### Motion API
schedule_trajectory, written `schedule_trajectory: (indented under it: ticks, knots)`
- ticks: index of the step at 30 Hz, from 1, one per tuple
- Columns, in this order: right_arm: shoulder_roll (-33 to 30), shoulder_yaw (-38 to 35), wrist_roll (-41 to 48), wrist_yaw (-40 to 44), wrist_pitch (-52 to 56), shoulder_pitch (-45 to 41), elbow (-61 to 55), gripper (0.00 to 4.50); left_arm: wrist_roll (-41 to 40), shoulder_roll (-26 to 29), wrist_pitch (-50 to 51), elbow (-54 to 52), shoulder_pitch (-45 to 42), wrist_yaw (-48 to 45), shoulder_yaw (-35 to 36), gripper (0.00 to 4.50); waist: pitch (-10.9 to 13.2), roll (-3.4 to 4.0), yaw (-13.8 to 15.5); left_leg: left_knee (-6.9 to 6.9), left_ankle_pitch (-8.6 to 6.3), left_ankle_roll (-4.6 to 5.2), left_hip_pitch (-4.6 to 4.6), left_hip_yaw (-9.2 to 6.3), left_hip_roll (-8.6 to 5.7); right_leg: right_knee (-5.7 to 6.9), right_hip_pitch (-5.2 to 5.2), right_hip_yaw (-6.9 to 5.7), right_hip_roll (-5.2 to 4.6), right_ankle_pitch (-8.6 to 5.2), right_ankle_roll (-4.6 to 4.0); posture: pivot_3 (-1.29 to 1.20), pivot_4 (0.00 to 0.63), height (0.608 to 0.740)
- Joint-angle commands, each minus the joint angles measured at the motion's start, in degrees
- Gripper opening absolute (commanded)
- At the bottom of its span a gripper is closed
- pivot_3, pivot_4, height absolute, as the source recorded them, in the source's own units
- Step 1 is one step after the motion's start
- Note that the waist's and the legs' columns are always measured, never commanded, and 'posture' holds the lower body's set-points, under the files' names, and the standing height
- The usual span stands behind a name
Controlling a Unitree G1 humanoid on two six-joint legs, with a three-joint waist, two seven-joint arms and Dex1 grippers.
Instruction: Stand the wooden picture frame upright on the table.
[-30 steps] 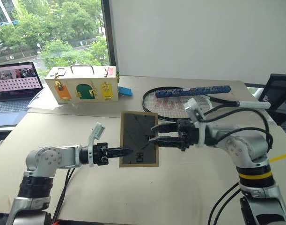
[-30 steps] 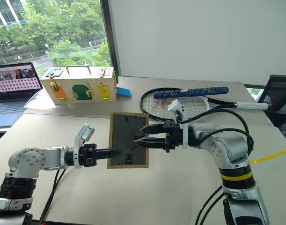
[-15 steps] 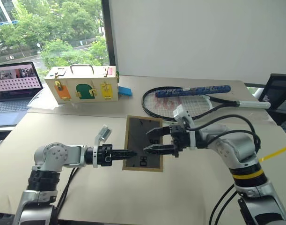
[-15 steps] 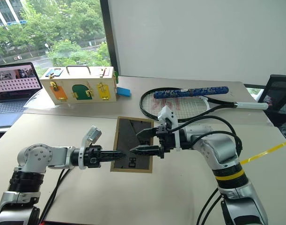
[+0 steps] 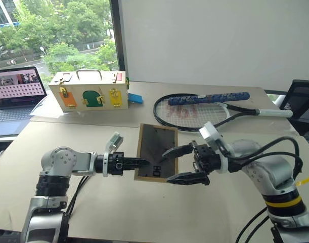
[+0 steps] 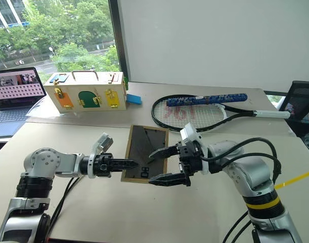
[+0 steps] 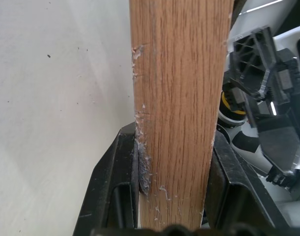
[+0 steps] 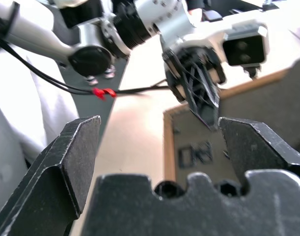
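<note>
The wooden picture frame [image 5: 157,152] (dark back showing black markings too small to read) hung above the table [image 5: 144,212], its edge clamped by the left gripper [image 5: 144,163], the right gripper [image 5: 177,164] gaping beside it, a racket [image 5: 194,109] behind.

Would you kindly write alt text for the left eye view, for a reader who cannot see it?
The left gripper holds the wooden picture frame by its edge above the table, dark back toward the camera, while the right gripper hangs open beside it. Behind lie a tennis racket, a cream latch box and a laptop.
</note>
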Motion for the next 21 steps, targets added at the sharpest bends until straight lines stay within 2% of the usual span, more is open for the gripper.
schedule_trajectory:
  ticks: [1, 6, 12, 15, 21]
  knots:
    - [-2.93, -4.24, -4.94, -0.46, -8.84, -0.04, 4.1, 4.47, -1.26, 0.17, 1.73, -0.03, -1.94, -1.04, 2.56, 1.15, 0.0, 0.0, -0.04, 0.0, 0.0, 0.0, 0.0, 0.0, 0.0, 0.0, 0.0, 0.0, 0.0, 0.0, 0.0, 0.0, 0.15, 0.739]
    - [-3.13, -5.65, -8.19, -1.96, -14.69, -1.94, 9.75, 4.47, -0.29, 0.09, 1.92, 0.81, -3.23, -1.53, 2.17, 1.15, 0.0, 0.0, -0.1, -0.02, 0.0, 0.0, 0.0, 0.0, 0.0, -0.01, 0.0, 0.0, 0.0, 0.0, 0.0, 0.0, 0.15, 0.739]
    - [2.46, 1.86, -8.36, -8.36, -2.22, -8.78, 7.76, 4.47, 0.6, -1.92, 2.08, -1.51, -4.44, -1.21, -0.5, 1.15, 0.02, 0.03, -0.91, -0.03, 0.02, -0.01, 0.01, -0.02, 0.0, 0.05, -0.01, 0.0, 0.01, 0.01, -0.01, 0.0, 0.15, 0.739]
    - [4.74, 3.19, -6.01, -10.44, 4.0, -11.79, 6.03, 4.47, 1.25, -1.93, 1.5, -3.55, -4.42, -1.43, -1.67, 1.15, 0.03, 0.04, -0.91, -0.06, 0.02, -0.02, 0.0, -0.03, 0.0, 0.04, 0.0, 0.0, 0.01, 0.01, -0.01, 0.0, 0.15, 0.739]
    - [4.86, 6.15, -4.82, -9.84, 9.38, -13.09, 3.01, 4.47, 2.13, -1.75, 0.48, -4.57, -4.4, -1.86, -2.2, 1.15, 0.04, 0.05, -0.43, -0.06, 0.02, -0.02, 0.0, -0.03, 0.0, 0.03, 0.01, -0.02, 0.0, 0.01, -0.01, 0.0, 0.15, 0.739]
